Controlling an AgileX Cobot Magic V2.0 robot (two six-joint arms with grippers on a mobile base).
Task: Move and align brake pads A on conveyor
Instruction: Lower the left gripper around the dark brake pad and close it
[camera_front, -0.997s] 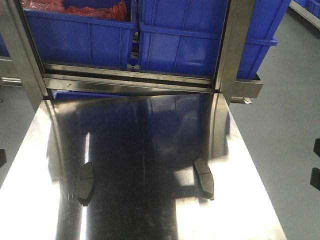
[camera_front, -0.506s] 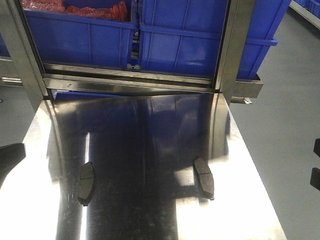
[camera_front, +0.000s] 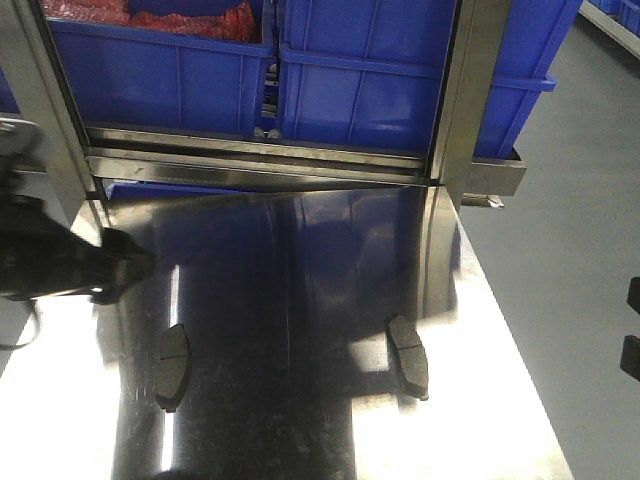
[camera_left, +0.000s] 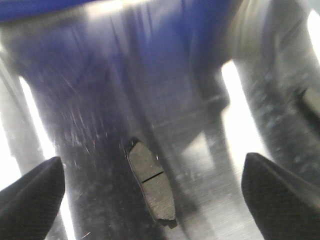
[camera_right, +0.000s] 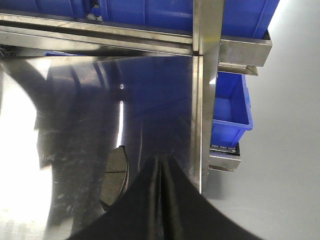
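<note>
Bin (camera_front: 160, 80) — blue — with red material (camera_front: 200, 20)

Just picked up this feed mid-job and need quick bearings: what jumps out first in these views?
The mirror-bright steel table dominates, reflecting the blue bins racked behind it. Two dark brake pads lie on it well apart, the left pad and the right pad. The left gripper, open, hangs over the table's left side, the left pad framed between its fingers in the wrist view.
</note>
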